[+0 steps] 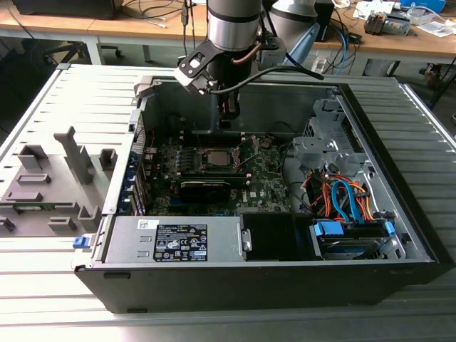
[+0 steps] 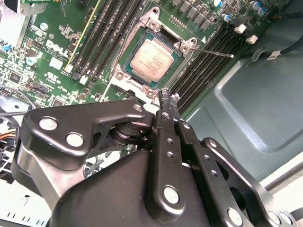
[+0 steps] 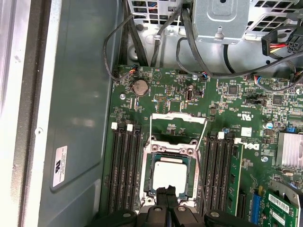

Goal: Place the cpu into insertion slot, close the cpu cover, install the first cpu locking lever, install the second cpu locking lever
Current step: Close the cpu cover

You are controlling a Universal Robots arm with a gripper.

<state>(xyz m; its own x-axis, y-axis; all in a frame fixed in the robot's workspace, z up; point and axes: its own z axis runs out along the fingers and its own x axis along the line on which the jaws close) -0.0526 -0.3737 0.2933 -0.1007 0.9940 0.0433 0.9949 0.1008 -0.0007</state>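
Observation:
The cpu (image 3: 169,174) (image 2: 151,59) lies flat in the insertion slot on the green motherboard (image 3: 236,101), its dull silver top facing up; in the exterior view the cpu (image 1: 215,158) is a small pale square mid-board. The cpu cover (image 3: 179,118), a thin silvery frame, stands raised at the socket's far edge. A thin locking lever (image 2: 215,52) sticks out sideways beside the socket. My gripper (image 1: 228,122) (image 2: 168,97) (image 3: 168,191) hangs well above the motherboard, shut with nothing between its fingers.
The open computer case (image 1: 420,235) lies on a slatted table. Memory slots (image 3: 124,170) flank the socket. A long black card (image 1: 205,187), a power supply (image 1: 178,242) and a drive cage with coloured cables (image 1: 342,203) crowd the case. Grey fixtures (image 1: 50,185) stand on the exterior view's left.

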